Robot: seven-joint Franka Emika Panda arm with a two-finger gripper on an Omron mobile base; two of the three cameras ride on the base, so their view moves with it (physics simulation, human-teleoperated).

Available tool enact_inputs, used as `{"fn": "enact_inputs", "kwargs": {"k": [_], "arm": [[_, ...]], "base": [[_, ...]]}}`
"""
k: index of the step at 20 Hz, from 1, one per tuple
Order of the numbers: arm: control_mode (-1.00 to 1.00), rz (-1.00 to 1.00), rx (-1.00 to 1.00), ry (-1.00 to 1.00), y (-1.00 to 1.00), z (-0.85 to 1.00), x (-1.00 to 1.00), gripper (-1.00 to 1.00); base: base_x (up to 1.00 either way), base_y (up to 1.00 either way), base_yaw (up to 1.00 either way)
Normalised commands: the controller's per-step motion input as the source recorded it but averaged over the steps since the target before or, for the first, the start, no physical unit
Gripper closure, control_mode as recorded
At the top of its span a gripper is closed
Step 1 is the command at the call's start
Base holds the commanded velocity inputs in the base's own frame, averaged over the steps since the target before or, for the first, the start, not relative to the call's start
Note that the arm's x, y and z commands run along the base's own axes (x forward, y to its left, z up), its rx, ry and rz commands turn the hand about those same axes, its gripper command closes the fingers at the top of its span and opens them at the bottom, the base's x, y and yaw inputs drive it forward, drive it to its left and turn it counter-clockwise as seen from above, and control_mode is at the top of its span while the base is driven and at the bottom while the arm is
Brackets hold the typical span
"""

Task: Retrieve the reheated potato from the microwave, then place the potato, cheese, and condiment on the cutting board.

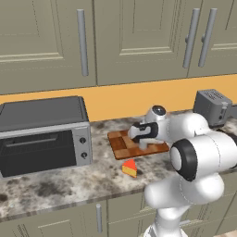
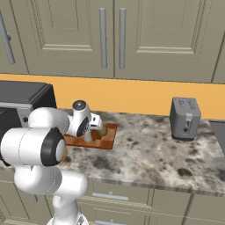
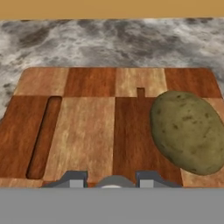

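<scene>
Potato [image 3: 188,131] on cutting board [image 3: 87,127], just right of open, empty pincer [image 3: 113,179].

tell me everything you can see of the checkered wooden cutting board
The flat rectangular wooden cutting board is a checker of light tan and dark reddish-brown squares with visible grain and rounded corners. A long narrow slot runs along one short side, and a small notch is cut near the middle. It lies flat on the speckled marble-look countertop, near the orange back wall. The oval olive-brown potato rests on it toward one end. The yellow-orange cheese wedge with a red top sits off the board, on the counter in front of it.
</scene>
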Motion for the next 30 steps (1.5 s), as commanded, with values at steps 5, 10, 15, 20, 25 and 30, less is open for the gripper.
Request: {"fn": "enact_inputs", "kwargs": {"k": [5,10,15,20,25,30], "arm": [[-1.0,0.02,0.0,0.0,0.0,-0.31,0.0,1.0],[-1.0,0.04,0.0,-0.04,0.0,-0.12,0.11,1.0],[-1.0,0.02,0.0,-0.03,0.0,-0.13,0.1,1.0],[-1.0,0.01,0.0,0.0,-0.01,-0.26,0.01,-1.0],[-1.0,0.01,0.0,0.0,0.0,-0.15,0.0,-1.0],[-1.0,0.0,0.01,0.0,0.0,-0.03,-0.02,-1.0]], "base": [[0.0,0.0,0.0],[0.0,0.0,0.0],[0.0,0.0,0.0],[0.0,0.0,0.0],[0.0,0.0,0.0],[0.0,0.0,0.0]]}}
